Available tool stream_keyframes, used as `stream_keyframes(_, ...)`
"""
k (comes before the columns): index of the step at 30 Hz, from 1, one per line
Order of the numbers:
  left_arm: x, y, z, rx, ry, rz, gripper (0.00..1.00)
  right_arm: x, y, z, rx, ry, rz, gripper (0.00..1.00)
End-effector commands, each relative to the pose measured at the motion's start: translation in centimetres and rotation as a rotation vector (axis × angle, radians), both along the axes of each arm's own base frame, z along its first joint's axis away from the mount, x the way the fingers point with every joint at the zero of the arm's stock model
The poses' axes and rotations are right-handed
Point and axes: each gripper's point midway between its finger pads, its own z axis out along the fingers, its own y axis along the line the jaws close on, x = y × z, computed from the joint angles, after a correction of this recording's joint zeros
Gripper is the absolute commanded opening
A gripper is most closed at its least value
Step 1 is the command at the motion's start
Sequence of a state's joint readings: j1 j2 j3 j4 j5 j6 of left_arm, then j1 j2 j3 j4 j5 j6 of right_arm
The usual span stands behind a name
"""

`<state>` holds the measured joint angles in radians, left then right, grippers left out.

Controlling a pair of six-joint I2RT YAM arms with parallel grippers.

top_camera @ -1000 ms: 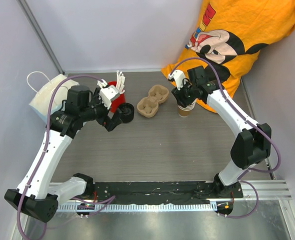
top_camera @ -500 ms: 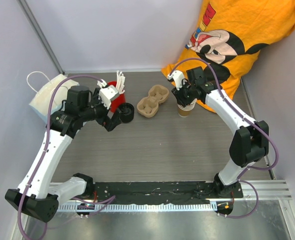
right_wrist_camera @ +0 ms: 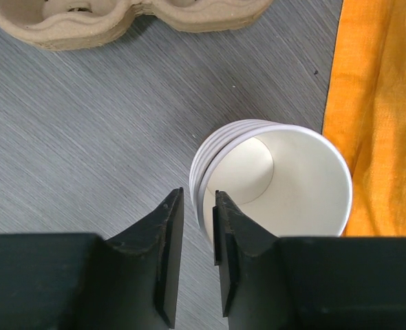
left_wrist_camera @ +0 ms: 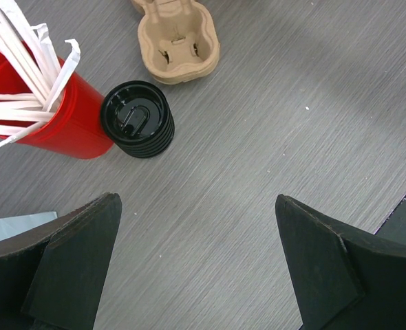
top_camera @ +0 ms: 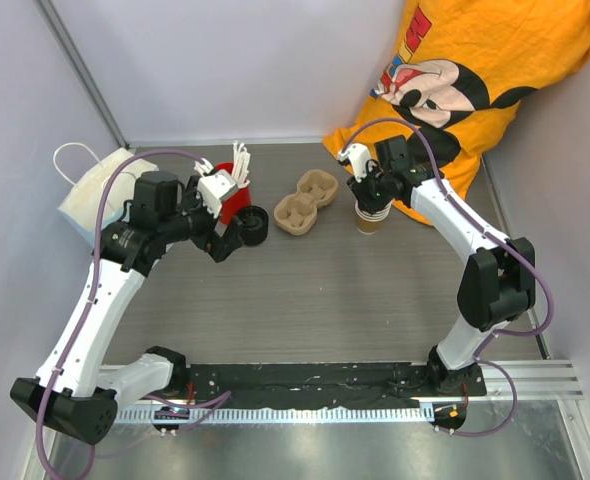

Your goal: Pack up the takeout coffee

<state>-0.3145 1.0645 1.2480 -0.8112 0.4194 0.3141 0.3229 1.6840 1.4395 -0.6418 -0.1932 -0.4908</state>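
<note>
The takeout coffee's brown paper cup (top_camera: 371, 220) stands upright and lidless at the back right; it is white inside (right_wrist_camera: 292, 185), with several nested rims showing. My right gripper (right_wrist_camera: 198, 194) straddles its left rim, one finger inside and one outside, the jaws narrow with a small gap showing. The black lid (left_wrist_camera: 137, 118) lies on the table against the red cup, also seen in the top view (top_camera: 253, 225). My left gripper (left_wrist_camera: 197, 203) hovers wide open over bare table just in front of the lid.
A red cup of white sticks (left_wrist_camera: 58, 113) stands left of the lid. A brown pulp carrier tray (top_camera: 305, 203) lies between lid and cup. An orange shirt (top_camera: 455, 80) drapes right behind the cup. A white bag (top_camera: 95, 195) sits at the far left.
The right gripper's jaws have narrowed around the cup's rim. The right arm has shifted slightly. The left arm has not moved.
</note>
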Motion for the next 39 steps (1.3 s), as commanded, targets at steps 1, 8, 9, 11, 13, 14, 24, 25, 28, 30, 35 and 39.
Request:
stream_keyframes(1,0.4,-0.4,0.8,-0.032,-0.030,-0.005,1.00,0.8,0.1,0.7,0.024,-0.037,-0.008,0.26)
stream_keyframes(8,0.5,-0.3,0.8,-0.033,-0.030,0.001,1.00,1.0,0.1,0.9,0.029,-0.044,-0.015,0.14)
stream_keyframes(9,0.5,-0.3,0.9,-0.034,-0.031,-0.002,1.00,1.0,0.1,0.9,0.028,-0.046,-0.016,0.11)
stream_keyframes(11,0.5,-0.3,0.9,-0.036,-0.032,0.001,1.00,1.0,0.1,1.0,0.028,-0.049,-0.017,0.09)
stream_keyframes(13,0.5,-0.3,1.0,-0.037,-0.032,0.001,1.00,1.1,0.0,1.2,0.027,-0.053,-0.019,0.06)
stream_keyframes(14,0.6,-0.3,0.9,-0.036,-0.029,0.004,1.00,1.1,0.0,1.4,0.028,-0.057,-0.023,0.05)
stream_keyframes(24,0.6,-0.2,1.0,-0.042,-0.033,0.012,1.00,1.5,-0.5,3.4,0.024,-0.113,-0.047,0.01)
stream_keyframes(25,0.7,-0.3,1.1,-0.045,-0.033,0.011,1.00,1.6,-0.5,3.7,0.024,-0.119,-0.047,0.01)
stream_keyframes(28,0.8,-0.2,1.0,-0.043,-0.032,0.014,1.00,1.8,-0.6,4.4,0.023,-0.139,-0.054,0.01)
stream_keyframes(30,0.8,-0.2,1.1,-0.045,-0.032,0.015,1.00,1.9,-0.6,4.7,0.023,-0.146,-0.054,0.01)
stream_keyframes(35,0.9,-0.3,1.1,-0.045,-0.032,0.015,1.00,2.2,-0.7,5.9,0.019,-0.176,-0.057,0.01)
stream_keyframes(39,1.0,-0.3,1.0,-0.045,-0.029,0.017,1.00,2.3,-0.9,6.3,0.008,-0.181,-0.057,0.01)
